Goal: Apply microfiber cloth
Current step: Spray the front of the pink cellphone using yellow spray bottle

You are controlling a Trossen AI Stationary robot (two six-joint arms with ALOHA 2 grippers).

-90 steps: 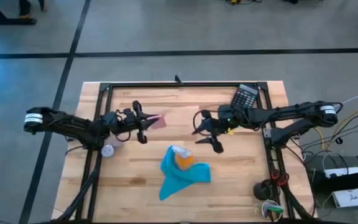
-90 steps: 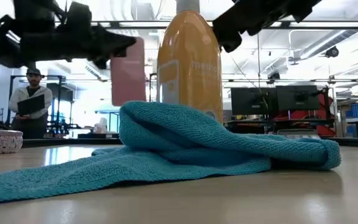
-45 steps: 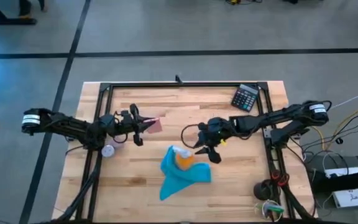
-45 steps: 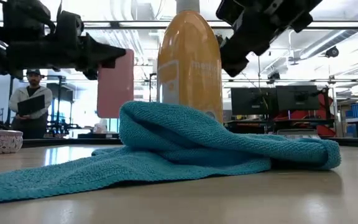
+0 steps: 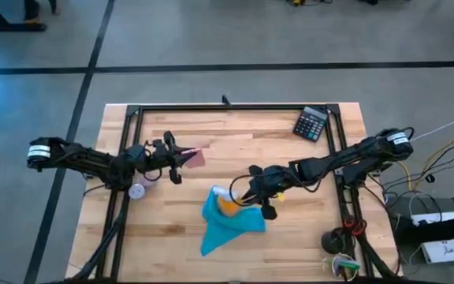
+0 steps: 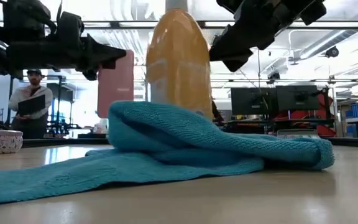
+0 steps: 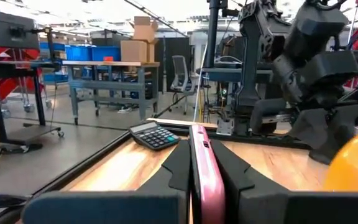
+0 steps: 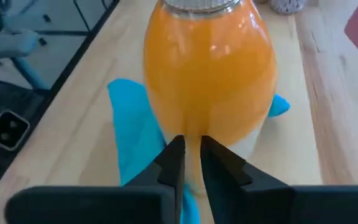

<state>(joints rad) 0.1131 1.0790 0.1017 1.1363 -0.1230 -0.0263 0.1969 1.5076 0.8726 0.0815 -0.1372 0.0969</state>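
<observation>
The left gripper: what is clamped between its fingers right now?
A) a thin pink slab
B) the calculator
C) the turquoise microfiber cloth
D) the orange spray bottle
A: the left gripper is shut on the edge of a thin pink slab, held clear above the table.

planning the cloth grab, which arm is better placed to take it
Right: its pincer hangs at the soft turquoise microfiber cloth and orange bottle; the left pincer holds a flat pink phone.
</observation>
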